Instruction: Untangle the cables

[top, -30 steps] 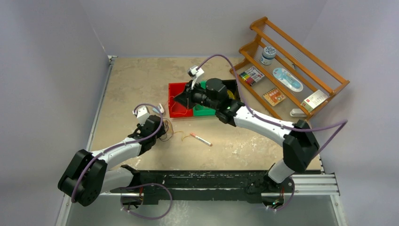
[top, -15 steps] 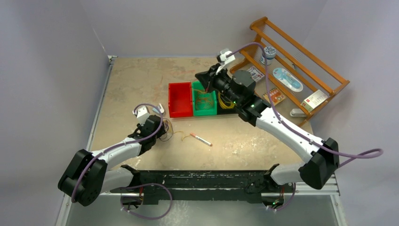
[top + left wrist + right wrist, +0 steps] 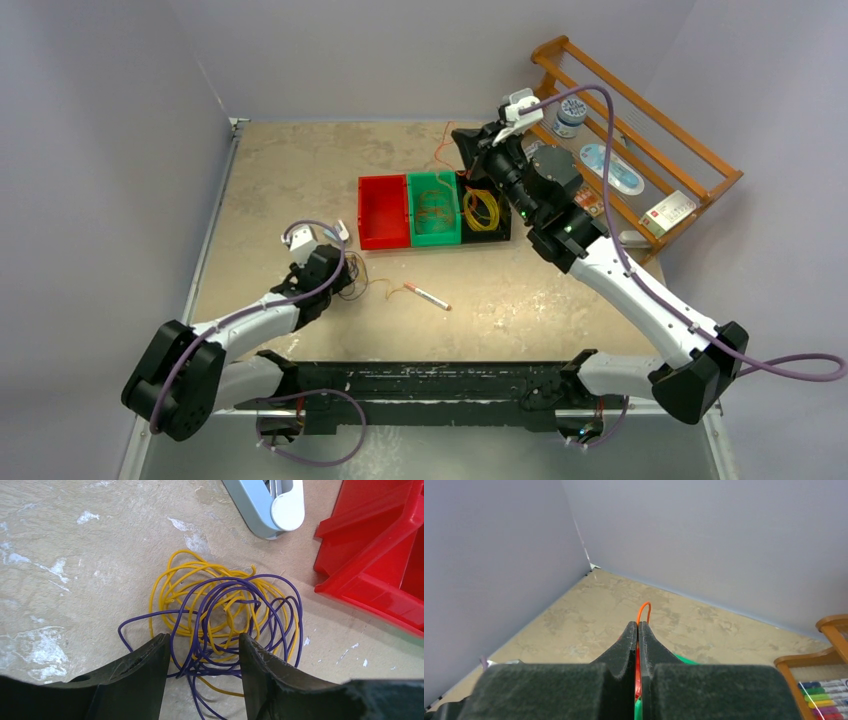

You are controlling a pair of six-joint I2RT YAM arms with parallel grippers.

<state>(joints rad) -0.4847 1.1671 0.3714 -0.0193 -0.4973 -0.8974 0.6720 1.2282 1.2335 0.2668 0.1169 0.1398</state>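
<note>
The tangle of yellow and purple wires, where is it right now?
In the left wrist view, the tangle of yellow and purple wires lies on the beige tabletop between the open jaws of the left end effector, near the red plastic bin.

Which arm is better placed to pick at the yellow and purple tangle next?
Left. The left gripper is open right over the yellow and purple tangle, with strands showing between its jaws. The right gripper is shut on an orange cable, up in the air far from it.

Light: soft, even brightness is falling from overhead.
Shadows: a faint one is hugging the red bin (image 3: 380, 565), right side.
Focus: the cables (image 3: 225, 615) are showing crisp, centre frame.
</note>
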